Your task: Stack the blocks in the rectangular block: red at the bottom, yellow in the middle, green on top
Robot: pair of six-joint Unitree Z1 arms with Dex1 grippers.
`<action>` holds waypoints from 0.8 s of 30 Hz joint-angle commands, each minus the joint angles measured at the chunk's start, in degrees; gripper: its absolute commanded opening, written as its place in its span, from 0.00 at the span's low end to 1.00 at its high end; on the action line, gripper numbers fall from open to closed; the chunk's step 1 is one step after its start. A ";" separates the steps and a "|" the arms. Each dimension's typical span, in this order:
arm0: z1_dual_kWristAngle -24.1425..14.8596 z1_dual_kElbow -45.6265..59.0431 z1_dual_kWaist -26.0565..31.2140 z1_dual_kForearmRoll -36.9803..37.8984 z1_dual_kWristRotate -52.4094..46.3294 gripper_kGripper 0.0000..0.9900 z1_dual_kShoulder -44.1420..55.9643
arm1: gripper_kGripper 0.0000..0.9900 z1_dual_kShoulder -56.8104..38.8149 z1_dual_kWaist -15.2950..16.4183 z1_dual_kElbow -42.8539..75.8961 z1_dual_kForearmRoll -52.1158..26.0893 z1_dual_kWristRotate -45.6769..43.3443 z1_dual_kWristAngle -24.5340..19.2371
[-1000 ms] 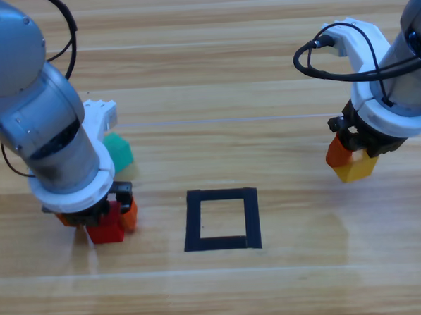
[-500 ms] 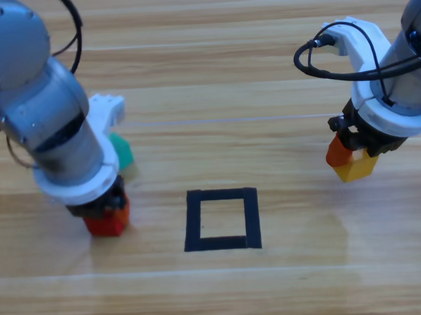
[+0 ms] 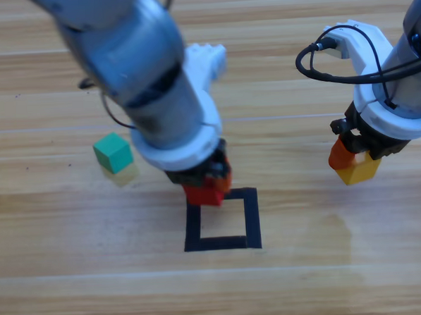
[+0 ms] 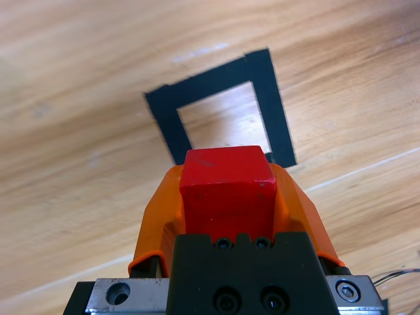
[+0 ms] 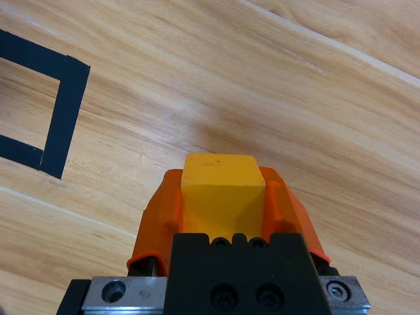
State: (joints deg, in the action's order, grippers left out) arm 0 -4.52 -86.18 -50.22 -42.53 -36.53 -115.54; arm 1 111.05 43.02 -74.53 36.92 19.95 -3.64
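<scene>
The left hand [image 3: 206,184] clamps the red cube [image 4: 226,190] above the top-left corner of the black tape rectangle [image 3: 252,219]. The green cube [image 3: 113,152] sits well off to its left on the desk [image 3: 288,287]. Far right, the right hand [image 3: 355,162] grips the yellow cube [image 5: 222,189], raised.

Cubes: red [image 3: 205,194], yellow [image 3: 358,169], teal-green [image 3: 113,151]. Rect. outline [image 3: 252,219]: black tape, wood inside. Surface [image 3: 288,287]: light wood grain w/ plank lines. Arms grey; gripper jaws orange, bodies black.
</scene>
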 commanded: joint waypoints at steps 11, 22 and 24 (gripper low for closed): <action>-2.07 -13.22 -4.80 -12.23 -13.92 0.10 -13.14 | 0.00 -1.80 -1.01 1.23 0.87 0.09 0.66; -3.74 -12.17 -4.62 -12.40 -18.93 0.11 -12.52 | 0.00 -1.36 -1.01 1.14 0.52 -0.44 0.83; -3.83 -12.25 -4.62 -12.40 -19.72 0.11 -12.79 | 0.00 -1.36 -1.01 1.14 0.52 -0.44 0.92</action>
State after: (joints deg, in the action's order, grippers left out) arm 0 -7.38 -99.26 -53.75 -54.39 -54.92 -126.69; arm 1 111.05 43.02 -74.53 36.92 19.77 -3.50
